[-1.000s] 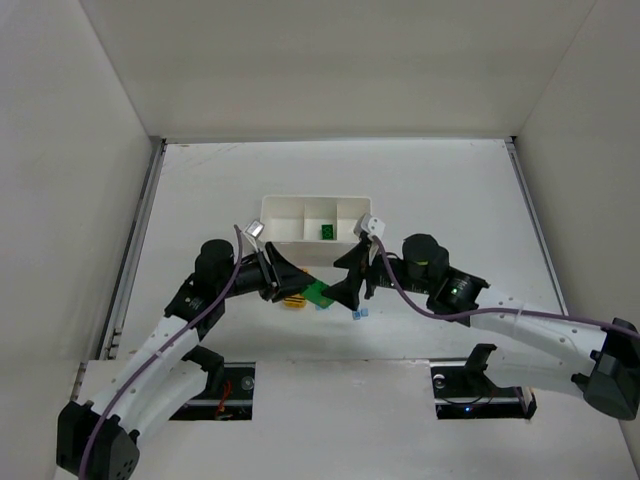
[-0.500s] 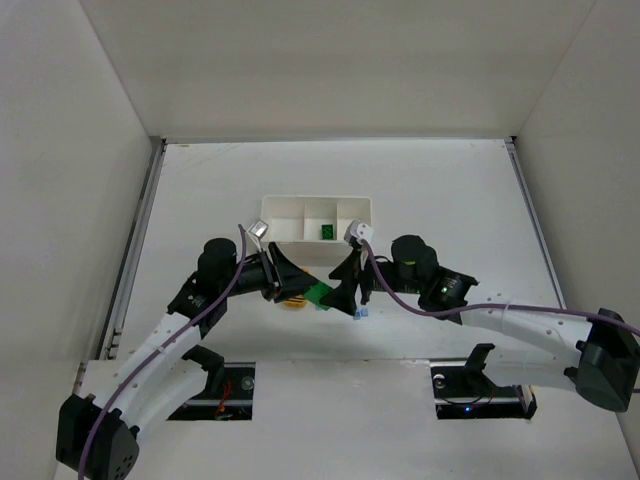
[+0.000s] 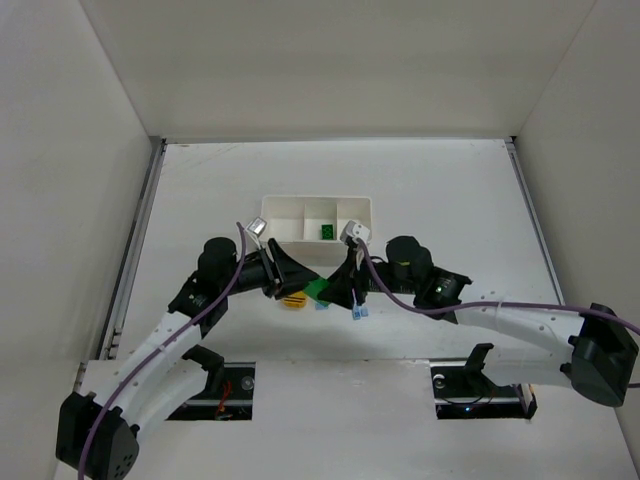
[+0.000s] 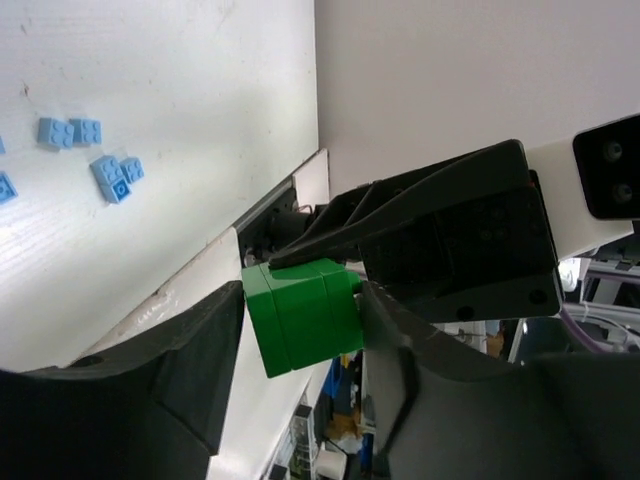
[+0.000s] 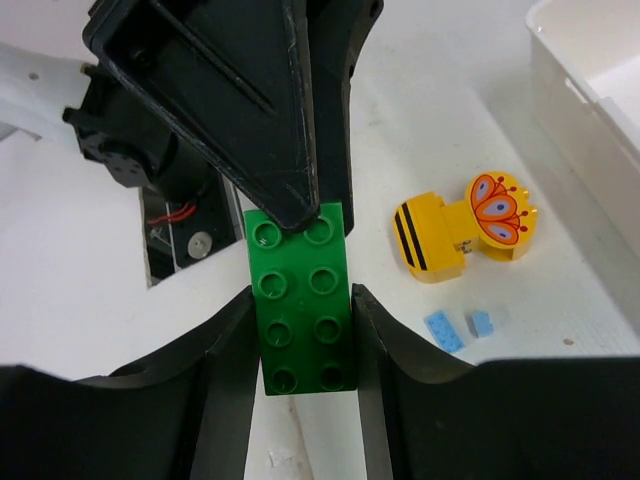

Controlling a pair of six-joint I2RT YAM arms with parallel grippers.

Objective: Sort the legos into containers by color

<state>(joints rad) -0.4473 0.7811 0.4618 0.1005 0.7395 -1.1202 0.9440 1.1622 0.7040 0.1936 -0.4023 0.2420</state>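
A green eight-stud brick (image 5: 300, 325) hangs well above the table, with a gripper at both ends. My right gripper (image 5: 302, 298) is shut on its long sides. My left gripper (image 4: 303, 305) is opening at the far end of the same green brick (image 4: 305, 320); its black fingers (image 5: 250, 110) cover that end in the right wrist view. From above, the two grippers meet at the green brick (image 3: 318, 290), just in front of the white three-compartment tray (image 3: 283, 222). A small green brick (image 3: 326, 232) lies in its middle compartment. A yellow striped brick (image 5: 435, 238) and tiny light blue bricks (image 5: 441, 330) lie on the table.
A round yellow piece with a butterfly print (image 5: 500, 215) touches the striped brick. More blue bricks (image 4: 68, 131) are scattered near the front, under the right wrist (image 3: 359, 313). The tray's near corner (image 5: 590, 90) is close on the right. White walls enclose the table.
My right gripper has moved left onto the green brick and closed on its sides. The left gripper has begun to open and barely moved.
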